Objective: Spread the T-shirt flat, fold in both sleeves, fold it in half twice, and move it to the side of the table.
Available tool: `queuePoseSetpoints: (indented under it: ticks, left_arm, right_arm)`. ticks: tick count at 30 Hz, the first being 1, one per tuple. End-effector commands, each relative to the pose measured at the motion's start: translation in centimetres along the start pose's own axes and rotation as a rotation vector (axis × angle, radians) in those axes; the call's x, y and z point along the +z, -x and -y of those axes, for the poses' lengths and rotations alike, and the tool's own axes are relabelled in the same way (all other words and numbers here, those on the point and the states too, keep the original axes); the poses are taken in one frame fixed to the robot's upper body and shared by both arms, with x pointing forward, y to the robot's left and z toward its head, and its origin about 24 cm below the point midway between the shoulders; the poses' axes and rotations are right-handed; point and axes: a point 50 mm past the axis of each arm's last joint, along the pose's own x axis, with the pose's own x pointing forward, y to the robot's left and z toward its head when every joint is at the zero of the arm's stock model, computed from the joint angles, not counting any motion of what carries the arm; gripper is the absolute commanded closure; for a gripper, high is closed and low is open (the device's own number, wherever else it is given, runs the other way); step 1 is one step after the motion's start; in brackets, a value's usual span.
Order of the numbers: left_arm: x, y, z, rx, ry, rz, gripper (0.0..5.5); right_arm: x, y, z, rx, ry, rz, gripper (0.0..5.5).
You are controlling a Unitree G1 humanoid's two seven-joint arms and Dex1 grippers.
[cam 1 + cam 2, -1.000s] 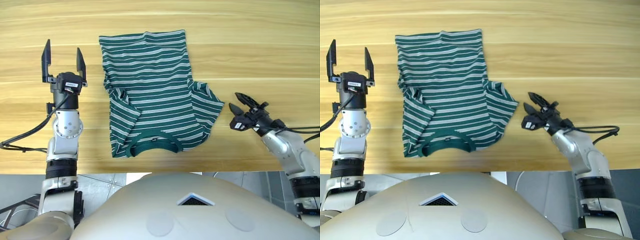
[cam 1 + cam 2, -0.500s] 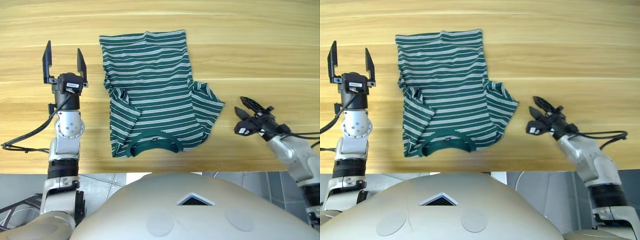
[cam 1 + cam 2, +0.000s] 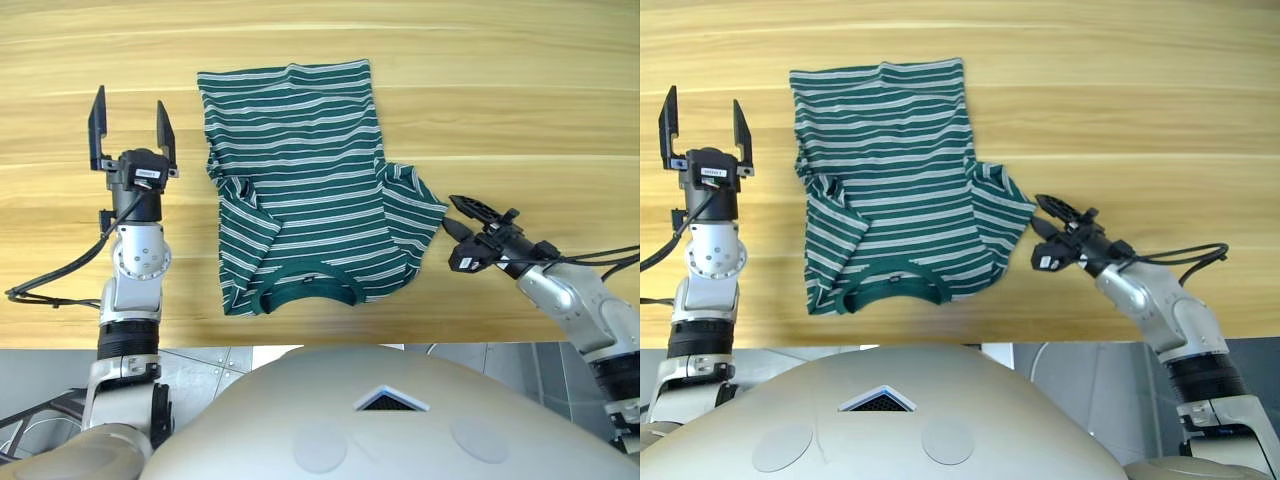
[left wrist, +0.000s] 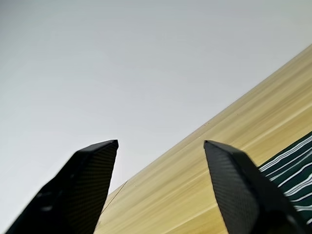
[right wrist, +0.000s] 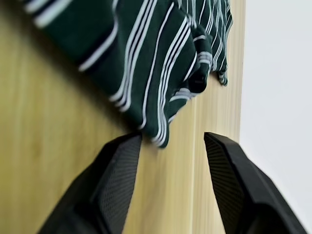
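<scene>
A green T-shirt (image 3: 305,180) with thin white stripes lies on the wooden table (image 3: 500,90), collar toward me. Its left sleeve is folded in over the body; its right sleeve (image 3: 415,205) sticks out, rumpled. My right gripper (image 3: 457,217) is open just beside that sleeve's edge, low over the table. In the right wrist view the sleeve hem (image 5: 161,131) lies just beyond the tips of the two black fingers (image 5: 117,180). My left gripper (image 3: 130,122) stands open to the left of the shirt, pointing away from me, with nothing between its fingers (image 4: 87,180).
The table's front edge (image 3: 300,345) runs close to the shirt's collar. Bare wood stretches beyond the shirt and to both sides. A black cable (image 3: 50,280) trails from my left arm over the table.
My right gripper drew back to the right, then came in leftward up to the right sleeve's edge. The left arm has hardly moved. The shirt lies as before.
</scene>
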Motion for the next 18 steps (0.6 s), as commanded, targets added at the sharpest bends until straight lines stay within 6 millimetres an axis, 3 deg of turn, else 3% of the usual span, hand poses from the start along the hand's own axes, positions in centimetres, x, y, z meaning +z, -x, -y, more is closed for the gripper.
queuePoseSetpoints:
  ticks: [1,10,18]
  left_arm:
    - [0.2,-0.4,0.3,-0.014,0.005,0.007,2.21]
    - [0.3,-0.6,0.6,-0.02,0.018,0.01,2.21]
    - [0.3,-0.3,0.9,-0.029,0.025,0.005,2.19]
  right_arm:
    - [0.2,-0.4,-2.0,0.105,-0.021,0.003,3.12]
    - [0.0,-1.4,-1.6,0.073,-0.031,-0.002,3.12]
    - [-0.4,-1.8,-1.2,0.041,-0.039,-0.014,4.47]
